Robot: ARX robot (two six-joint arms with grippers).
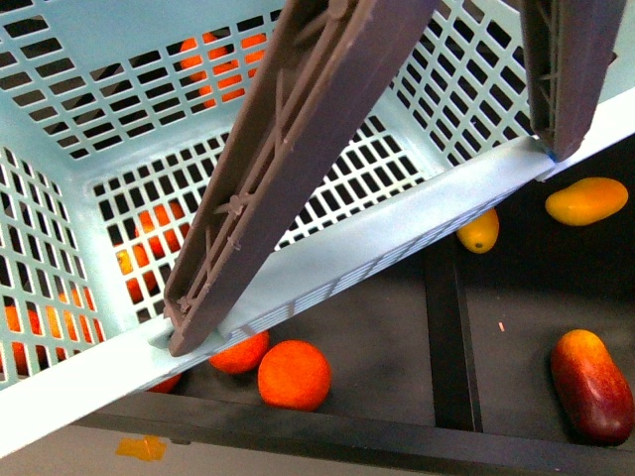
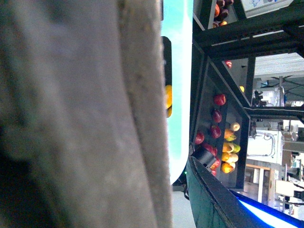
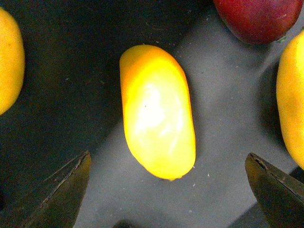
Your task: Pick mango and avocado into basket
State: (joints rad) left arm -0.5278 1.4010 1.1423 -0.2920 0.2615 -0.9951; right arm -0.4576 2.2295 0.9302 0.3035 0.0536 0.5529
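Front view: we log the teal basket (image 1: 417, 223), brown handles (image 1: 288, 149) swung across, over a dark worktop (image 1: 516, 317) carrying oranges (image 1: 294, 375) and a dark red mango (image 1: 592, 385).

Left wrist view: a blurred grey mass, with fruit shelving (image 2: 209, 80) beyond it. We cannot tell the left claw's state.

Right wrist view: the mango (image 3: 156, 111) lies untouched on the worktop. The right claw (image 3: 168, 199) is spread wide, one fingertip on either side.

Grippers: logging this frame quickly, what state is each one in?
Left gripper: cannot be told, its wrist view is mostly blur.
Right gripper: open, empty, jaws spread above the mango.
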